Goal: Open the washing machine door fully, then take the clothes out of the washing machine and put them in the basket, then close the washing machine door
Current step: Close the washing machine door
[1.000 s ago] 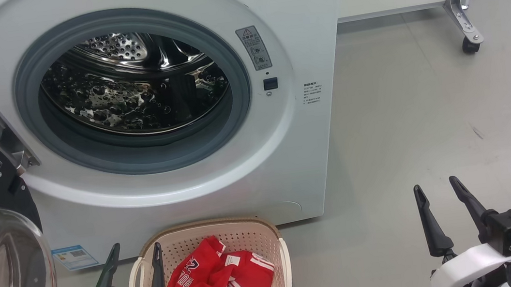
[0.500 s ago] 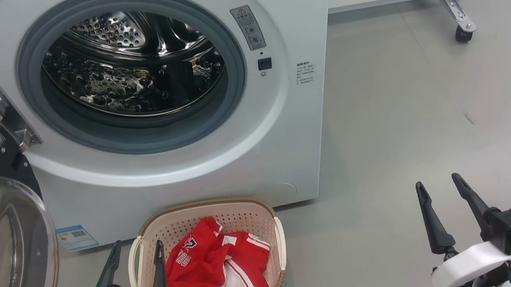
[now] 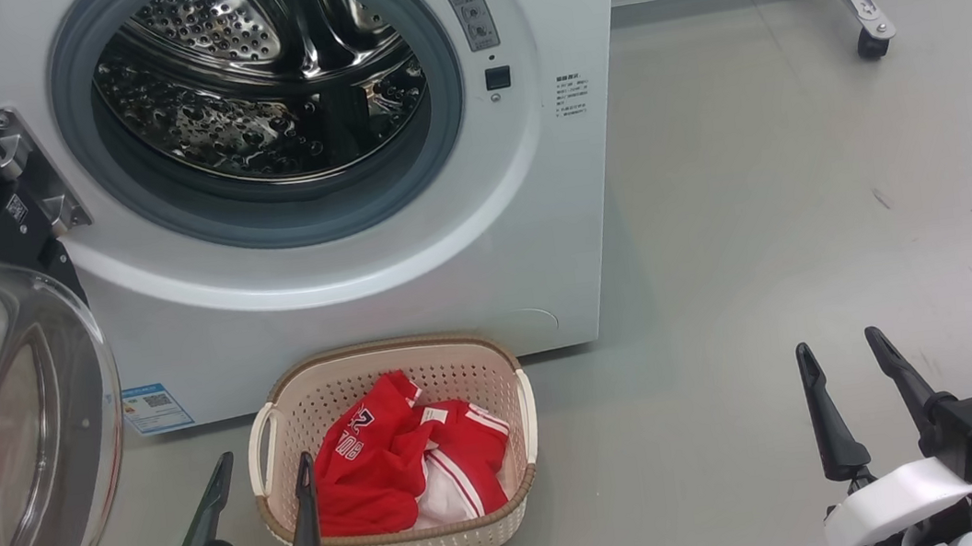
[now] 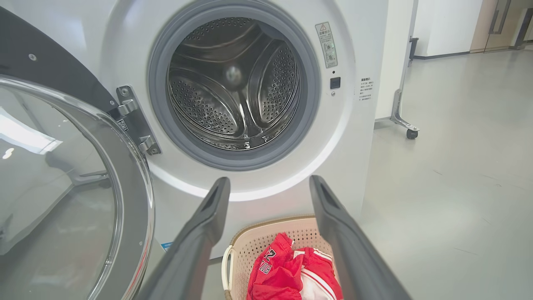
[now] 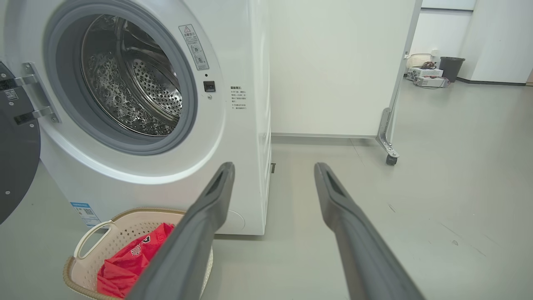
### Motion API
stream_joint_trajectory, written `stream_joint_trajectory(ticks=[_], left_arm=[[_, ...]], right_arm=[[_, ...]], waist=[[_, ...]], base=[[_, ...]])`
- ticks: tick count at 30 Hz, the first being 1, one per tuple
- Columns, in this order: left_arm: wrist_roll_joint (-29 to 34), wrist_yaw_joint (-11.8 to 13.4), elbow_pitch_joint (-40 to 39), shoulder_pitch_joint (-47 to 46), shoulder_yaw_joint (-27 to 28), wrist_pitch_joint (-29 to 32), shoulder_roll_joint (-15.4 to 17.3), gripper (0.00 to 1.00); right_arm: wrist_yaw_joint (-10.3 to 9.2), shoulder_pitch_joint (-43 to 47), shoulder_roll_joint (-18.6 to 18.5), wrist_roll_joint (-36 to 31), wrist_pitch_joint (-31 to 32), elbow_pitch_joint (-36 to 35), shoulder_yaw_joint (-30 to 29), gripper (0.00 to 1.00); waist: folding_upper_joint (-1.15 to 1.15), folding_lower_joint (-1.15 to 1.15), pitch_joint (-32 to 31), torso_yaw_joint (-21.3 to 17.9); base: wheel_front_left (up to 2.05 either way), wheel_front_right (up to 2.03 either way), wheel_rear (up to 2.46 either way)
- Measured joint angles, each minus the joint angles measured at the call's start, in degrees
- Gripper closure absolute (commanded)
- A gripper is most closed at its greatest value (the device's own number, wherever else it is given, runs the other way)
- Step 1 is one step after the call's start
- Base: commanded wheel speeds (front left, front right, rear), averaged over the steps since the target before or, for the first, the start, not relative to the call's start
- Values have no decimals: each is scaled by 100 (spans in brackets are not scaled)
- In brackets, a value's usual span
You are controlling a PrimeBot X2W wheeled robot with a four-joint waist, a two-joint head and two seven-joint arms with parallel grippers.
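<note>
Pale grey floor [image 3: 808,178], white wheeled partition [image 5: 333,62], a dark bin [image 5: 451,68] beyond.

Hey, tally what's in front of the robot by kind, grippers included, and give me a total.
Washing machine: 1
Door: 1, swung open
Basket: 1
Heap of red clothes: 1, in the basket; separate pieces cannot be told apart
Grippers: 2, left gripper and right gripper, both open and holding nothing
Total: 6
</note>
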Motion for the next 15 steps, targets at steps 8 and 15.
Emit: stream_joint_trajectory(ticks=[8,15], left_arm=[[0,0,-16,47,-7,0,4,0],[0,0,-48,77,-19,7,18,0]], right_arm=[[0,2,-20,0,10,-5,0,0],[-1,8,-25,1,25,-11,0,0]], waist=[[0,0,-28,9],[0,0,-45,13]], base=[[-50,50,0],[-20,20,0]])
